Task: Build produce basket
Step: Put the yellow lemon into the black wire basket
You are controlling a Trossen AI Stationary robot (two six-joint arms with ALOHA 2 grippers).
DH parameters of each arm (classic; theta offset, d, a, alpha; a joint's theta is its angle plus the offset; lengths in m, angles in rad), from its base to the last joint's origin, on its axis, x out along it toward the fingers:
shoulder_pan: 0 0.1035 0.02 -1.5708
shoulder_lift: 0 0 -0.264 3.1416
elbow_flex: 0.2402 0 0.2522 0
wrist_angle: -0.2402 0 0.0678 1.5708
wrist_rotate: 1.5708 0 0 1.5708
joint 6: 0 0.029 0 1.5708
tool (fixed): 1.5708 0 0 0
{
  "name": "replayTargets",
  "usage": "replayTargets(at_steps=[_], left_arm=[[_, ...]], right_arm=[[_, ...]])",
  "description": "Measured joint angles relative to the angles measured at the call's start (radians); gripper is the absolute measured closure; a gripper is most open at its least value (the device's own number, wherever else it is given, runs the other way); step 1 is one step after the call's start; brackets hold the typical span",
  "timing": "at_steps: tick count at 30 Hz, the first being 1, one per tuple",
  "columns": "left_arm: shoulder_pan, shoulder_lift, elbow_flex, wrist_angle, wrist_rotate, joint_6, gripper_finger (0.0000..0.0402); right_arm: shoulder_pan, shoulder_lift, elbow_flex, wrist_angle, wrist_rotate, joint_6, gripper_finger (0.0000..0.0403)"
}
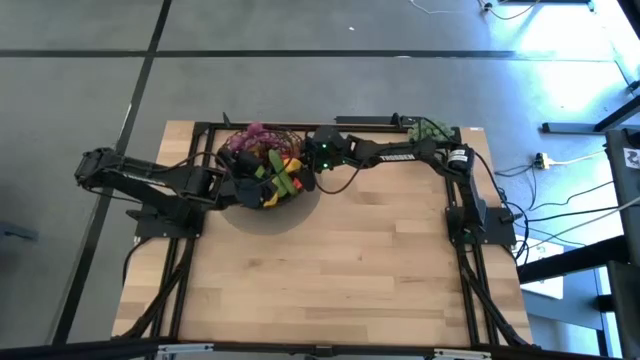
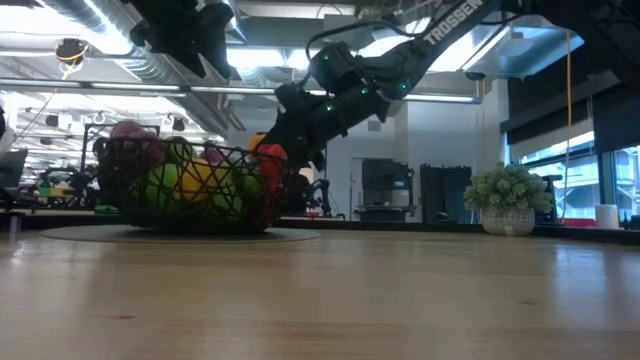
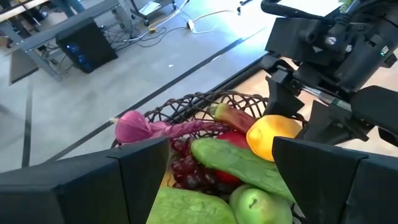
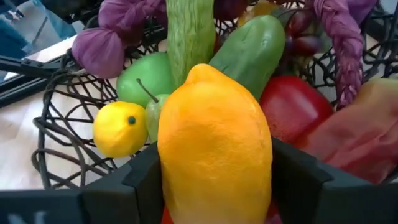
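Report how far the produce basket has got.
Done: the basket already holds most of the produce: cucumber, red pepper, grapes, apple, a small lemon.
In hand: the right claw holds a large lemon over the basket. The left claw hovers open at the other rim.
Left: dropping that lemon in; the table shows no other produce.

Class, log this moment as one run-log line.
right gripper: holding lemon over basket | left gripper: open, above basket

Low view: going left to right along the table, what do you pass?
The basket full of produce → the right gripper with a yellow fruit at the basket's rim → the pale-green bushy plant in its white pot.
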Motion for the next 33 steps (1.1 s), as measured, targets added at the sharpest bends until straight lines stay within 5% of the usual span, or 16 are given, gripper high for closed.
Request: replayTargets(at_steps=[19,33], left_arm=[[0.0,0.0,0.0,0.0,0.002,0.008,0.0122],[0.0,0.0,0.0,0.0,0.133,0.06,0.0122]], right_arm=[[0.0,-0.002,0.0,0.045,0.02,-0.036,0.0149],[-0.001,-0.003,0.0,0.053,0.016,-0.014,0.0148]])
